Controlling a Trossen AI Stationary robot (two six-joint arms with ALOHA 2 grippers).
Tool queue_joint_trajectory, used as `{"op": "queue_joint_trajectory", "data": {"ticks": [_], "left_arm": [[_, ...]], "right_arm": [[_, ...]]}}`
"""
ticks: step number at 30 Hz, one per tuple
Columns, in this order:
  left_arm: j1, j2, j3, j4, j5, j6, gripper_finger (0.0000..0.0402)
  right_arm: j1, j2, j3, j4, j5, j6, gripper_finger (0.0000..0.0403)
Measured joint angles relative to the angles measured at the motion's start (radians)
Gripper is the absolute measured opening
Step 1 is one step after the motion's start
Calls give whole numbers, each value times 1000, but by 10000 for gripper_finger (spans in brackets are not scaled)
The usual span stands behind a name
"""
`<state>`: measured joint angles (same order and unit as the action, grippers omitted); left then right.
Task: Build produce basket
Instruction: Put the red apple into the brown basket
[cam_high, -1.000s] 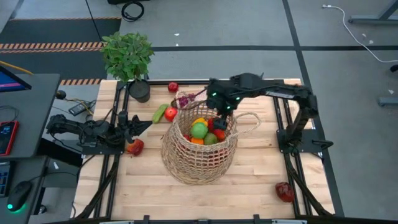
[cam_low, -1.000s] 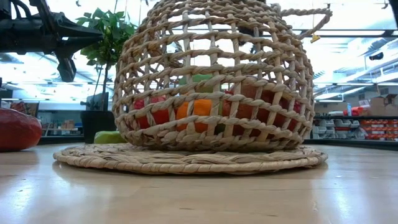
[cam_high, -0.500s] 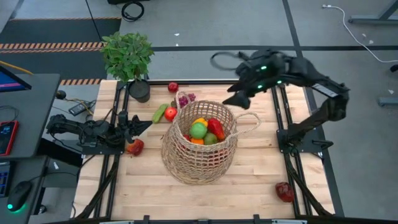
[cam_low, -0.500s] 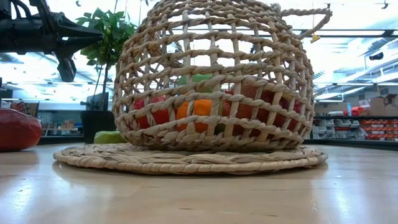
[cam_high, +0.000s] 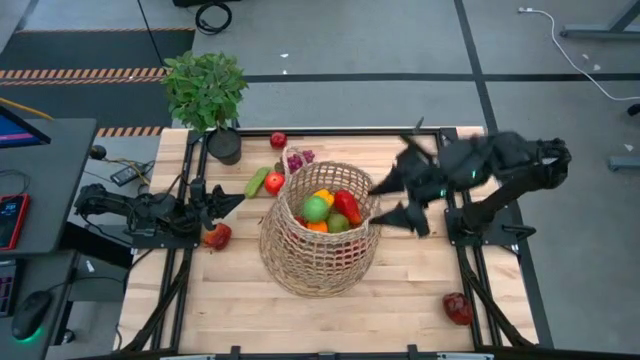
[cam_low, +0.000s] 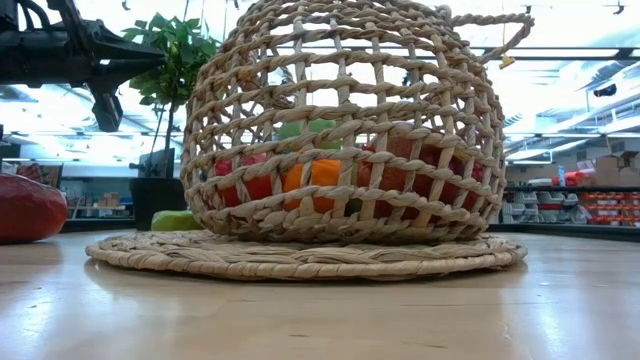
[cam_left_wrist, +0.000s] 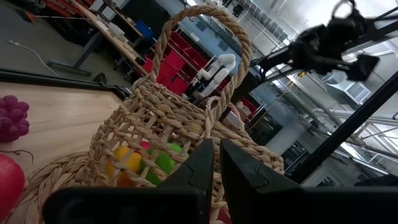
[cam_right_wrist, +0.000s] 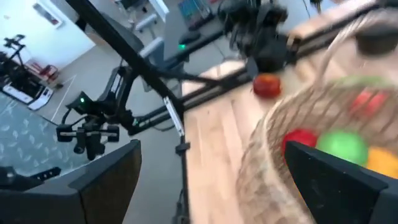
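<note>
The tan wicker basket (cam_high: 320, 232) stands on its flat woven base at the table's middle. It holds a green apple (cam_high: 315, 208), a red pepper (cam_high: 347, 206) and an orange fruit (cam_low: 318, 172). My right gripper (cam_high: 390, 201) hovers open and empty just right of the basket's rim; the right wrist view shows its fingers spread wide (cam_right_wrist: 217, 186). My left gripper (cam_high: 232, 200) waits shut at the table's left, pointing at the basket (cam_left_wrist: 155, 124). Grapes (cam_high: 300, 157), a cucumber (cam_high: 257, 182) and a red apple (cam_high: 274, 183) lie on the table beyond the basket's far-left side.
A potted plant (cam_high: 208, 95) stands at the far-left corner, with a small red apple (cam_high: 278, 140) to its right. One red piece (cam_high: 217, 236) lies below the left gripper, another (cam_high: 458, 308) near the near-right corner. Bare wood lies near the basket's near side.
My right gripper has left the spot over the basket's far rim, swung up and toward the far-right, then come back toward the near side, still high. The red pepper now shows uncovered in the basket. The basket and my left arm have kept still.
</note>
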<state>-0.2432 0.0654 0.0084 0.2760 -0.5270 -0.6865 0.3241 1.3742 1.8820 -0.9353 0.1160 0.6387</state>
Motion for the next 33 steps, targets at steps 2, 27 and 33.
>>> {"op": "queue_joint_trajectory", "data": {"ticks": [2, 27, 33], "left_arm": [[0, 0, 0, 0, 0, 0, 35], [0, 0, 0, 0, 0, 0, 35], [0, 0, 0, 0, 0, 0, 34]], "right_arm": [[71, 28, 0, -18, 34, 74, 399], [485, 37, -573, -388, -250, 516, 381], [509, 31, -779, -348, -374, 599, 397]]}}
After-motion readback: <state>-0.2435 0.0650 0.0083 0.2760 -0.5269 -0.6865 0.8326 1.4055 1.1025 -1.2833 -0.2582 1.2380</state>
